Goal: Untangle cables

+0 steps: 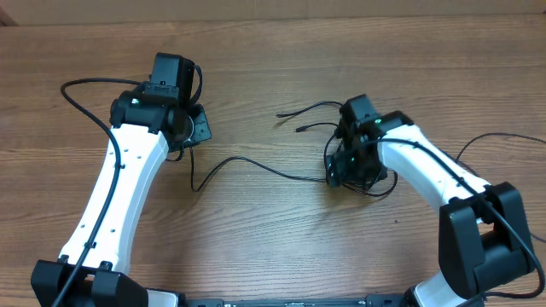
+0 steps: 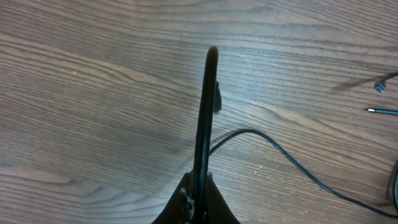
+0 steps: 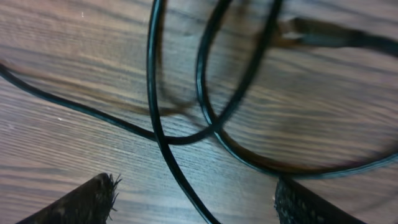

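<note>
Right wrist: spread fingers straddle the crossed cables.

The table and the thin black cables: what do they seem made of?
Table: wood or wood-look laminate, matte, judging by the brown grain lines. Cables: probably plastic or rubber sheathing, smooth and slightly glossy, since light glints along their curves.
</note>
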Robot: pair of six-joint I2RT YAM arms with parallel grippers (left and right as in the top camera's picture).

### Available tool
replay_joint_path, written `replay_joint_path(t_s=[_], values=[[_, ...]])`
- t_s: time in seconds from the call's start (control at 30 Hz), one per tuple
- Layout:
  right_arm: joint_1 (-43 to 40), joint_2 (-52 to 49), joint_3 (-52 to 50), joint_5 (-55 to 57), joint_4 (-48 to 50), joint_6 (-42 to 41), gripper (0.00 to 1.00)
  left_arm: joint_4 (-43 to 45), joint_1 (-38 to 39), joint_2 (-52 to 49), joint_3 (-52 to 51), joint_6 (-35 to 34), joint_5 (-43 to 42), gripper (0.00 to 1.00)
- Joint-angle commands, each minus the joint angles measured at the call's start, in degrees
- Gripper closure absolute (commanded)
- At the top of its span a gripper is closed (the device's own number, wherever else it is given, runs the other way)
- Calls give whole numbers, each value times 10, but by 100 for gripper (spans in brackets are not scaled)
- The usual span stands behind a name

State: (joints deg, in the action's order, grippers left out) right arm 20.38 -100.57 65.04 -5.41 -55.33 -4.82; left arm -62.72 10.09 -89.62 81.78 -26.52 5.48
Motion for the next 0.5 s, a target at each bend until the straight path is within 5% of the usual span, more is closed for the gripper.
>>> replay_joint_path(t_s=[0.0,0.13,0.33,0.47], values=[[12,5,-31,28,20,19,20,-2,1,0,0,-5,-13,96],[12,5,-59,28,38,19,32,-4,1,0,0,-5,-18,96],[12,5,-56,29,35,1,96,-6,1,0,0,-5,-24,96],[1,13,1,30,-3,-14,96,-10,1,0,0,-5,-24,96]])
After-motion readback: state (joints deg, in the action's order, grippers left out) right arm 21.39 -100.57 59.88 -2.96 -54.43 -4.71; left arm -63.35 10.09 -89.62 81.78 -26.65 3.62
